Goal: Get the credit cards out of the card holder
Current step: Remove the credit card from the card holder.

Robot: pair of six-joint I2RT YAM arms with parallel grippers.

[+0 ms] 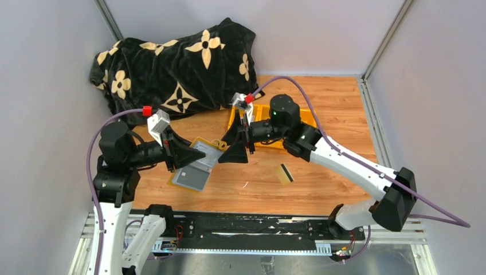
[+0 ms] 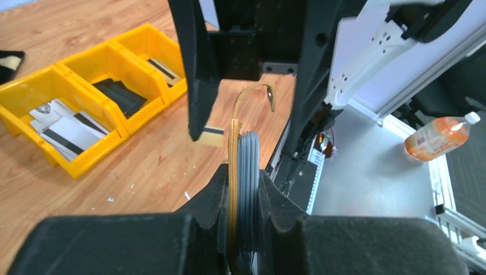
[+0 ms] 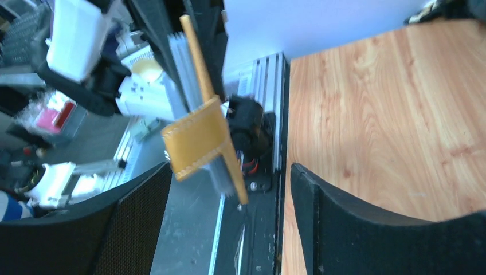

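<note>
Hard to see: the card holder [image 1: 195, 176] showed edge-on in the left wrist view, so I couldn't tell if any cards sat in its pockets. The right wrist view was blurry.
Left gripper [image 2: 243, 189]: reached in from the holder's left, fingers clamped tight on it and holding it up off the table [image 1: 321, 189].
Right gripper [image 3: 229, 169]: just right of the holder, jaws spread wide with nothing in them, level with its curled tab.
Holder look: mustard-tan leathery cover with stitching, a stack of thin grey plastic pockets inside.
Loose card [image 1: 285, 173]: tan-gold with a black stripe, flat on the wood to the holder's right, half hidden behind a finger in the left wrist view.
Bin [image 2: 74, 163]: yellow plastic, three compartments, beyond the holder, partly covered by the right arm from above.
Blanket [image 1: 172, 63]: fuzzy black, cream flowers, far behind the holder.
</note>
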